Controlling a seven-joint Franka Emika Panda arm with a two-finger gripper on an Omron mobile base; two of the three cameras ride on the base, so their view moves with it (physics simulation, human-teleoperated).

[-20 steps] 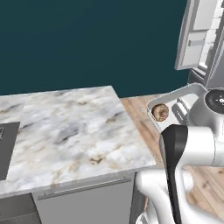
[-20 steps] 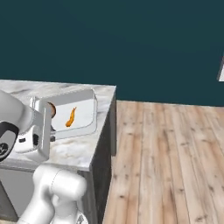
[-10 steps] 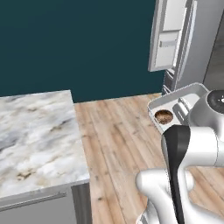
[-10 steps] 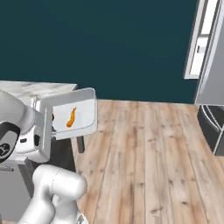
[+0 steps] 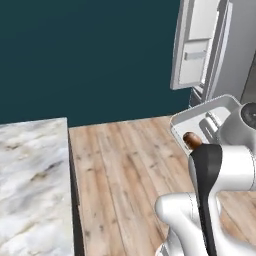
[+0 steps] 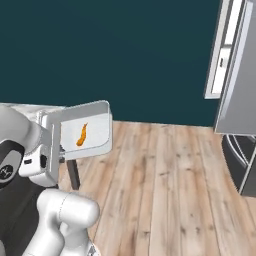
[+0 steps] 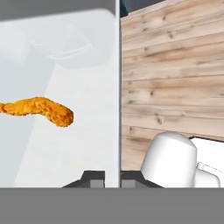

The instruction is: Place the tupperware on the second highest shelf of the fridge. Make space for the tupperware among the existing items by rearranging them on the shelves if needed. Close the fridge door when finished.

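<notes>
My gripper [image 7: 113,178] is shut on the rim of the tupperware [image 6: 86,131], a shallow white tub held up roughly level above the wooden floor. Close up, the tupperware [image 7: 65,131] has an orange bit [image 7: 40,110] on its white bottom. From the left, the tupperware [image 5: 210,114] has a round brown lump [image 5: 192,140] in it. The fridge [image 6: 241,75] stands tall and grey at the far right, with one door [image 5: 199,45] swung open and pale door bins on its inner side. Its cavity, the second highest shelf and the existing items are out of view.
A marble counter [image 5: 31,186] lies at the left, its corner near my base. Wooden floor [image 6: 165,185] stretches between the counter and the fridge. A dark teal wall [image 5: 90,55] closes the back. A dark lower drawer [image 6: 240,161] of the fridge is at floor level.
The whole scene has slid left as the base moved: the counter has dropped away and the fridge has grown larger. The tub stays in my gripper, held the same way.
</notes>
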